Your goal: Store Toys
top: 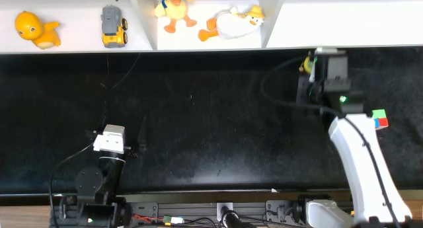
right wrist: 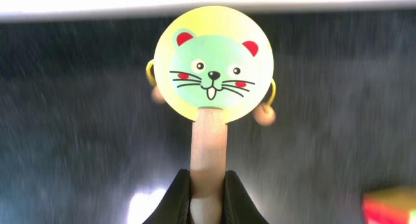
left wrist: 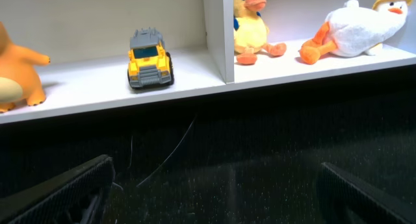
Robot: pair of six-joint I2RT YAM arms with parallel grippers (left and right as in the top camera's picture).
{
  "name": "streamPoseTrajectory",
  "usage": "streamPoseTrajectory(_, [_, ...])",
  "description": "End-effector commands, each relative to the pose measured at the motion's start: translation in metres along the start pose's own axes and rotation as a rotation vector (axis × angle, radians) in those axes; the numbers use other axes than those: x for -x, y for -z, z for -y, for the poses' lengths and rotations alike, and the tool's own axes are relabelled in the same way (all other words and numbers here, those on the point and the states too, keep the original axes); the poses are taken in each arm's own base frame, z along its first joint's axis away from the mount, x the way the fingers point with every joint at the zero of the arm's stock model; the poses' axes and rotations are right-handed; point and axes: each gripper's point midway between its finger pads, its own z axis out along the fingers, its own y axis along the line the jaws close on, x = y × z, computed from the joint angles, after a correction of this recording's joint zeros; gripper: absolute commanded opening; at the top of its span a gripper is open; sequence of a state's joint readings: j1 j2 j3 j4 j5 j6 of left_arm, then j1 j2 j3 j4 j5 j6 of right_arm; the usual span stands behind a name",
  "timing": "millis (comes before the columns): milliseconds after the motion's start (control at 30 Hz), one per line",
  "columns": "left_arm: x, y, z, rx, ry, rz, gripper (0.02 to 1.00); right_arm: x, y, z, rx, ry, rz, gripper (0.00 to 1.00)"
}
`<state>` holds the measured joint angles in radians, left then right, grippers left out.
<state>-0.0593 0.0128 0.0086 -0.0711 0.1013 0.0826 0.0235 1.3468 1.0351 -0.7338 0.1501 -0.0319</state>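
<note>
Four toys sit on the shelf (top: 73,46) along the far edge of the surface (top: 218,122) in the top view: an orange figure (top: 36,28), a truck (top: 113,26), a duck (top: 174,8) and a goose (top: 231,23). The right arm (top: 357,142) stretches from the near right corner toward the far edge. Its right jaws hold a rattle (top: 307,61) just short of the shelf, in front of the right bay (top: 344,20). A cube (top: 379,118) lies near the right edge, beside that arm. The left arm (top: 106,168) sits folded at the near left corner, well apart from rattle and cube, so the right arm is the nearer one.

From the left wrist, the left jaws stand wide apart with nothing between them, facing the truck and duck across bare surface.

From the right wrist, the right jaws are clamped on the rattle's wooden handle (right wrist: 208,146). The handle's long axis runs straight out from the jaws. The round cat face (right wrist: 210,71) is at its far end, pointing at the shelf's white front edge just beyond. Placing it likely needs a lift and a short push forward into that bay.
</note>
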Motion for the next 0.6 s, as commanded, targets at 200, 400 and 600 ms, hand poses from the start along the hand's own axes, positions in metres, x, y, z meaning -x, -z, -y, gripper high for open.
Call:
streamPoseTrajectory(200, [0.001, 0.001, 0.001, -0.002, -0.015, 0.004, 0.998, 0.080, -0.042, -0.033, 0.132, 0.159, 0.079, 0.042])
streamPoseTrajectory(400, [0.001, 0.001, 0.001, -0.002, -0.016, 0.004, 0.998, 0.112, -0.074, -0.053, 0.179, 0.171, 0.110, 0.042])
streamPoseTrajectory(600, [0.001, 0.001, 0.001, -0.002, -0.016, 0.004, 0.998, 0.118, -0.100, -0.072, 0.210, 0.161, 0.099, 0.080])
